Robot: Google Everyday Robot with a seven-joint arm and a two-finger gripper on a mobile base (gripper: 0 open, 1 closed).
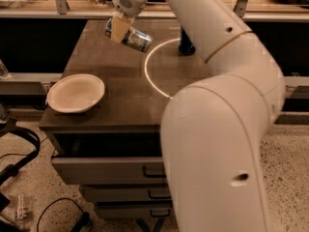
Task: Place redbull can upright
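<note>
While the fingers (116, 33) of the gripper (120, 33) are seen closed across one end of the redbull can (139, 40), the task is judged as begun but not finished: the can has been grasped, yet it has not been set upright or released. The can is held at the far left part of the table (120, 95), well clear of the surface. Its long axis is noted as lying close to horizontal, slightly tilted, running from about 10 o'clock at the gripped end to about 4 o'clock at the free silver end. For completion, the axis would have to be turned to vertical, one end lowered flat onto the table, and the grip opened. A white bowl (75, 93) is recorded at about 8 o'clock from the can, well apart. A dark blue can (186, 45) is noted at about 3 o'clock, partly hidden by the arm.
</note>
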